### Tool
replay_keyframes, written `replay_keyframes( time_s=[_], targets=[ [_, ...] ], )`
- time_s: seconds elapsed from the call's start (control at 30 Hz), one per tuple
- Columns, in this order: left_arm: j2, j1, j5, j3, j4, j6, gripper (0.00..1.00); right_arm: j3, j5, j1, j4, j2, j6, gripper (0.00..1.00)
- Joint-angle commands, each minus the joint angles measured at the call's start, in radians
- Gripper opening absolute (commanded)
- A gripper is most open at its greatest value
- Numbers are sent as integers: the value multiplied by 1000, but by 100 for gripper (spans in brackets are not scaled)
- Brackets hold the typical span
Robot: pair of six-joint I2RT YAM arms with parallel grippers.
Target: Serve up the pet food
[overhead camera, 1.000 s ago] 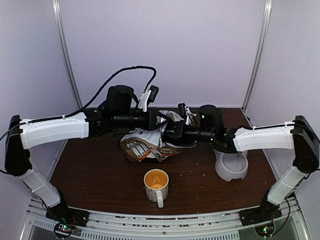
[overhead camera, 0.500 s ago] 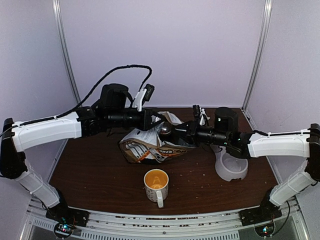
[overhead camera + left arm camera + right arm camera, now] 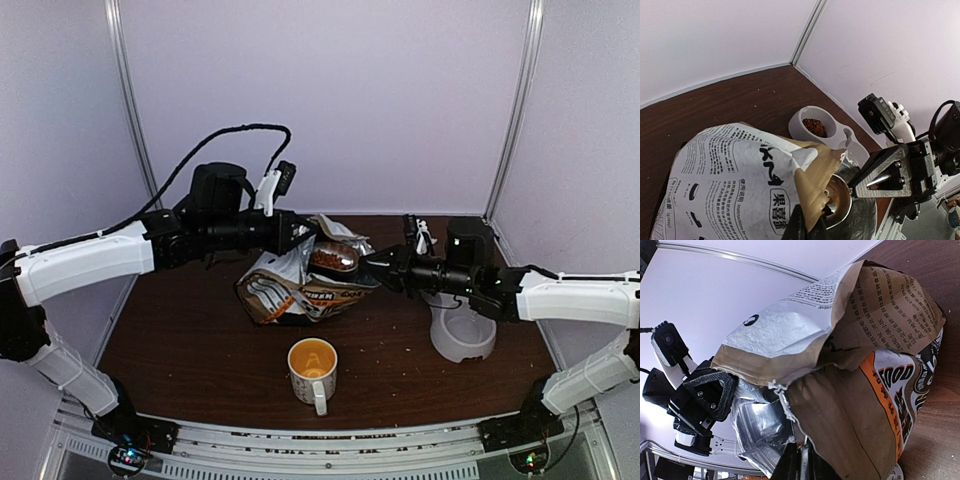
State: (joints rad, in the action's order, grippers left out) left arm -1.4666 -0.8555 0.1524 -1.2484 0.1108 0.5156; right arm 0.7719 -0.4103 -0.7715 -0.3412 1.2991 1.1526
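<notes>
Headcount first: two grippers, namely left gripper [image 3: 303, 232] and right gripper [image 3: 372, 268], plus one bag [image 3: 285, 292], one mug [image 3: 313, 368], one two-well bowl [image 3: 458, 350] and one metal scoop [image 3: 838, 199], all on or over one brown table [image 3: 190, 340].

Counted two lots of kibble [image 3: 814, 127] as well. Found the first in the bowl's round well, plain as day from the left wrist: small reddish-brown pellets, dry-looking, lying low in the well and nowhere near the rim. Saw into the other well from above, and it looks empty. Spotted the second from above as a reddish-brown patch right at the bag's open mouth, at the tip of the right gripper. It's sitting in the scoop. Way too small to count single pellets, so not trying.

Grippers next. Seeing the left gripper pressed together on the bag's torn top edge, holding the mouth up. Seeing the right gripper nearly closed, pinching the scoop's handle, with the scoop's cup poked in at the bag's mouth.

Bag itself: crumpled, leaning, white and tan with an orange stripe and black Chinese print, silver lining showing inside. Got the mug near the front edge, upright, orange inside, well apart from bag and bowl. Got the bowl on the right gripper's side of the bag, not touching it.
</notes>
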Motion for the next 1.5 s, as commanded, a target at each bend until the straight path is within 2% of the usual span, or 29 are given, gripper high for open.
replay_keyframes(
  time_s=[0.0, 0.33, 0.57, 0.8, 1.0, 1.2, 1.47],
  targets=[
    [45, 7, -56, -36, -32, -28, 0, -36, 9, 10, -39, -51, 1, 0],
    [62, 42, -82, -16, -30, 2, 0, -84, -18, 32, 7, -179, -11, 0],
    [54, 43, -93, -23, -28, 16, 0, -108, -69, 46, -46, -241, 29, 0],
    [51, 49, -124, -16, -29, 60, 0, -93, -71, 58, 41, -334, 7, 0],
    [42, 52, -115, -16, -28, 69, 0, -133, -50, 110, 49, -428, 18, 0],
    [46, 51, -114, -14, -26, 69, 0, -219, -13, 221, 43, -513, 63, 0],
    [61, 51, -117, 4, -23, 62, 0, -394, 34, 506, 250, -709, 28, 0]
  ],
)
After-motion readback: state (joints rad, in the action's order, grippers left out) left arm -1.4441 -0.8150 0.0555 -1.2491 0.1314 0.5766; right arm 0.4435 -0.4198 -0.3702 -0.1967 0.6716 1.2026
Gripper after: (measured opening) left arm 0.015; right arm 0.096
